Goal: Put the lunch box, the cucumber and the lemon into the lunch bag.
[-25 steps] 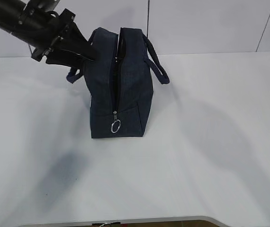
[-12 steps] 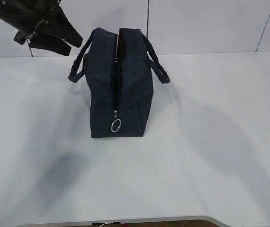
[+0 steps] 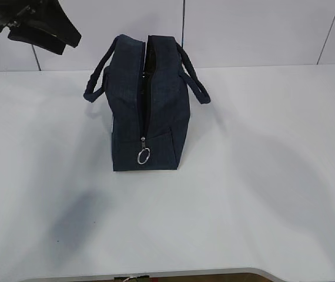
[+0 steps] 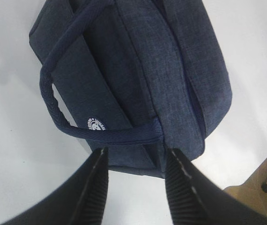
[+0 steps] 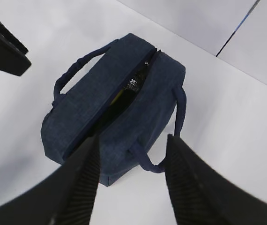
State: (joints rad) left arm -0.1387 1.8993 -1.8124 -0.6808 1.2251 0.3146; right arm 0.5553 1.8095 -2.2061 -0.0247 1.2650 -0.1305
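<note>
The navy lunch bag [image 3: 158, 117] stands upright on the white table [image 3: 261, 176]. Its top zipper slit is open and its metal ring pull [image 3: 144, 156] hangs at the near end. My left gripper [image 3: 72, 44] is open and empty, up and to the left of the bag's left handle [image 3: 93, 89]. In the left wrist view [image 4: 137, 154] it hovers off one end of the bag [image 4: 138, 70]. My right gripper [image 5: 133, 139] is open and empty, high above the bag [image 5: 77, 126]. A thin yellow streak [image 5: 117, 96] shows inside the slit. The lunch box and cucumber are hidden.
A wall rises behind the table's far edge [image 3: 273, 66]. The table's front edge [image 3: 214, 273] runs along the bottom of the exterior view. The left gripper's black finger also shows at the top left of the right wrist view [image 5: 2, 47].
My left gripper has moved up and to the left, away from the bag's left handle. The handle has come free and still arches out from the bag's side.
</note>
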